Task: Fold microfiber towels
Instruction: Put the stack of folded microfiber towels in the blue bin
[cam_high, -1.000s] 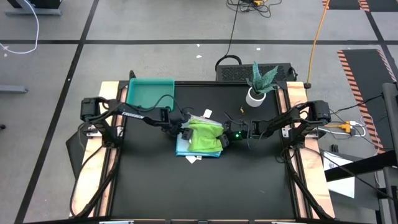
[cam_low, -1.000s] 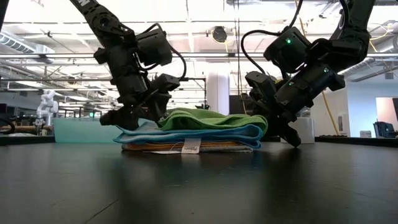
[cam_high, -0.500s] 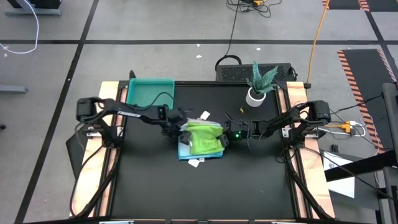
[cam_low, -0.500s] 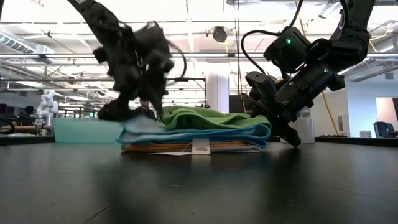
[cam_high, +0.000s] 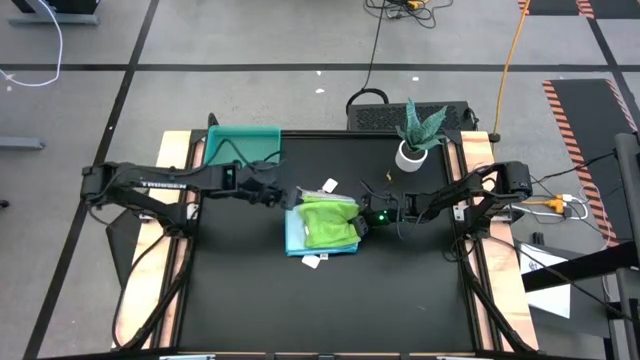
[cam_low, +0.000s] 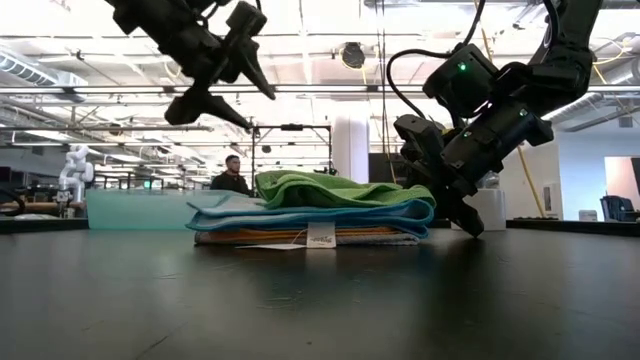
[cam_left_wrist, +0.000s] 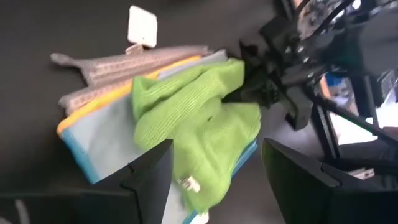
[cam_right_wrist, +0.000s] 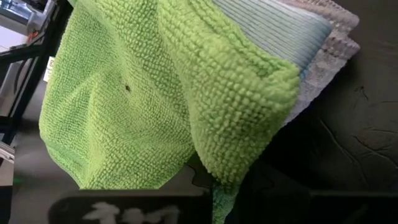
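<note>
Hovering our left gripper (cam_low: 232, 88) spread above the towel stack (cam_high: 322, 224), we keep the right gripper (cam_high: 357, 226) pinched together — at the green towel's (cam_high: 328, 219) edge.

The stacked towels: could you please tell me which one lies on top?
The green towel; it lies rumpled over the flat blue, orange and grey towels beneath.

A robotics lab is operating in an open industrial hall: ceiling beams (cam_low: 320, 90) are spanning overhead, while cables (cam_high: 510, 55) are trailing across the taped concrete floor (cam_high: 250, 40) at upper frame.
</note>
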